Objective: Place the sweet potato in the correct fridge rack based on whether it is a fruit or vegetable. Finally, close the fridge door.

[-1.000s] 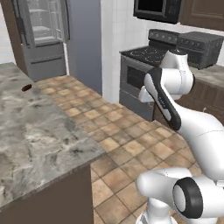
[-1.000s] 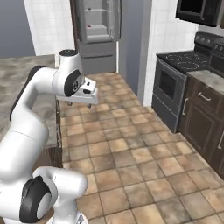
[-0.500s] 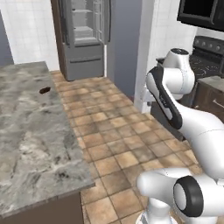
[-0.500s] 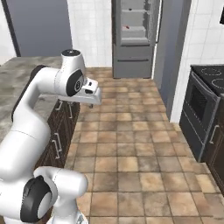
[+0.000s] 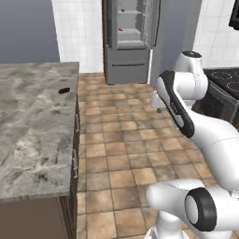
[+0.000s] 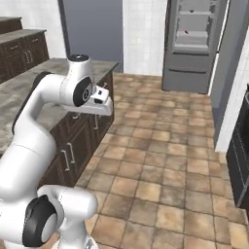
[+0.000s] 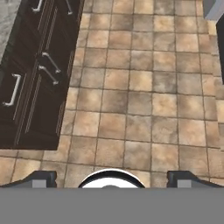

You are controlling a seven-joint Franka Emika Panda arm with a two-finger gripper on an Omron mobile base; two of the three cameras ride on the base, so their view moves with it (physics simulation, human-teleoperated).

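Overhead, the folded arm's gripper [image 7: 112, 177] faces the tiled floor [image 7: 140, 105], fingers spread wide, empty.

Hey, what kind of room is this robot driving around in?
A rendered home kitchen, most likely. A tall grey fridge with its door open stands at the far wall, a grey marbled stone counter sits on dark wood cabinets with metal handles, and a black stove is beside the arm.

Brown tiled floor [image 5: 121, 154] underfoot, grey marbled tabletop [image 5: 32, 121] over dark cabinets [image 7: 30, 74], white tiled wall [image 6: 143, 29], black stove [image 5: 223, 88] alongside.
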